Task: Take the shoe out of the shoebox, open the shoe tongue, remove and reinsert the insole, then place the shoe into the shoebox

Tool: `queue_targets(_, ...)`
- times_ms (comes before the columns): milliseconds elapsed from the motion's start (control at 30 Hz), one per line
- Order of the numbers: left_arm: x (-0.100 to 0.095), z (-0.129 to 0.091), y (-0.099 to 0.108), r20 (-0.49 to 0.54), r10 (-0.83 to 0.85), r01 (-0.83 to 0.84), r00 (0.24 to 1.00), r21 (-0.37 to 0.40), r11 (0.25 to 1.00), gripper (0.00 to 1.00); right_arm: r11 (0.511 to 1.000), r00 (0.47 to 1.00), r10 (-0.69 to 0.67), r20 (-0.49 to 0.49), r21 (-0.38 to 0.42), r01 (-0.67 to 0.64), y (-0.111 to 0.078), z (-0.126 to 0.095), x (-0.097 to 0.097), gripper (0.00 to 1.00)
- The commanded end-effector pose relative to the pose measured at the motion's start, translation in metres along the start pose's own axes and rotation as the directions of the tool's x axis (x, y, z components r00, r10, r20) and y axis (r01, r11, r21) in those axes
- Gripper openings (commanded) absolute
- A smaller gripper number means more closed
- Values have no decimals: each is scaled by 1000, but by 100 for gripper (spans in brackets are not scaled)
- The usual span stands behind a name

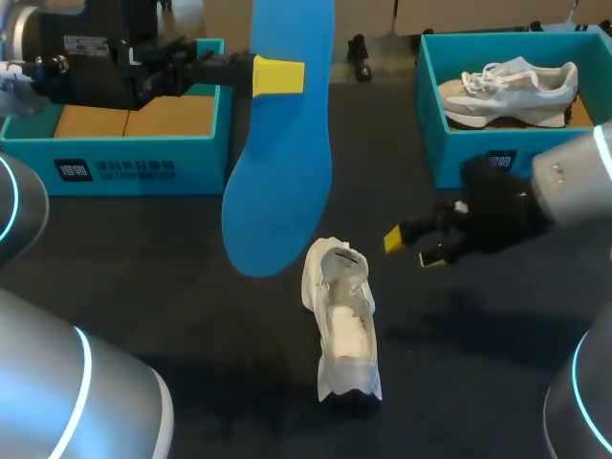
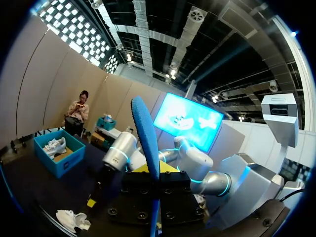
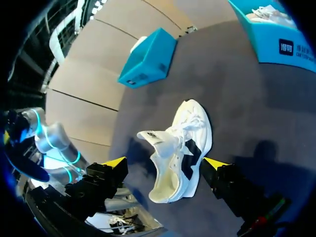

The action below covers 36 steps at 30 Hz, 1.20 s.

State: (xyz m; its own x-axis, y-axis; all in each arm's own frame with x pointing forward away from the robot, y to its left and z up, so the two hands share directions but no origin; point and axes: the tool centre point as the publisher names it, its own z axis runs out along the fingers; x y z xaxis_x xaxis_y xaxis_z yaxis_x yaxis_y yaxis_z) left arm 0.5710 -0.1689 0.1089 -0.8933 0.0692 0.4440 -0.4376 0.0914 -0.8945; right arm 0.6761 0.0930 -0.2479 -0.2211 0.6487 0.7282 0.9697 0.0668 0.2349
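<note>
Held high above the desk (image 1: 172,287), the blue insole (image 1: 282,163) hangs lengthwise, clenched near its upper end in the left claw (image 1: 277,75). Below it the white sneaker (image 1: 342,320) stands on the desk with its tongue pulled up. The right claw (image 1: 413,247) hovers beside it, fingers spread, touching nothing. Two teal shoeboxes sit at the back; the right-hand shoebox (image 1: 430,115) holds another sneaker (image 1: 507,91).
</note>
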Motion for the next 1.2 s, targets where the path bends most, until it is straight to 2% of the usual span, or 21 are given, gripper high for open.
queue_targets(33, -1, 2, -1, 0, -1, 1, 1000, -3, 1000, 0, 1000, 997, 12, -78, 1, -12, -2, -20, -5, 100)
queue_targets(133, -1, 2, -1, 0, -1, 1, 1000, -3, 1000, 0, 1000, 990, 21, -138, 12, -19, 3, -22, -6, 100)
queue_targets(500, -1, 2, -1, 0, -1, 1, 1000, -3, 1000, 0, 997, 978, 65, -198, 44, -58, 21, -29, -2, 100)
queue_targets(667, -1, 2, -1, 0, -1, 1, 1000, -3, 1000, 0, 997, 963, 76, -257, 27, -71, 26, -33, -2, 100)
queue_targets(767, -1, 2, -1, 0, -1, 1, 1000, -3, 1000, 0, 997, 963, 80, -256, 28, -75, 26, -35, -2, 100)
queue_targets(833, -10, 3, -3, 9, 11, -11, 1000, 3, 1000, 0, 997, 963, 80, -256, 28, -75, 26, -35, -2, 100)
queue_targets(900, -18, 5, -4, 25, 63, -63, 998, 13, 998, 0, 997, 963, 80, -256, 28, -75, 26, -35, -2, 100)
queue_targets(1033, -26, 4, -7, -15, 169, -168, 985, 67, 983, 0, 997, 963, 80, -256, 28, -75, 26, -35, -2, 100)
queue_targets(1133, -28, 2, -8, -55, 312, -304, 948, 122, 945, 0, 997, 963, 80, -256, 28, -75, 26, -35, -2, 100)
queue_targets(1200, -32, 0, -5, -49, 458, -448, 888, 139, 883, 0, 997, 963, 80, -256, 28, -75, 26, -35, -2, 100)
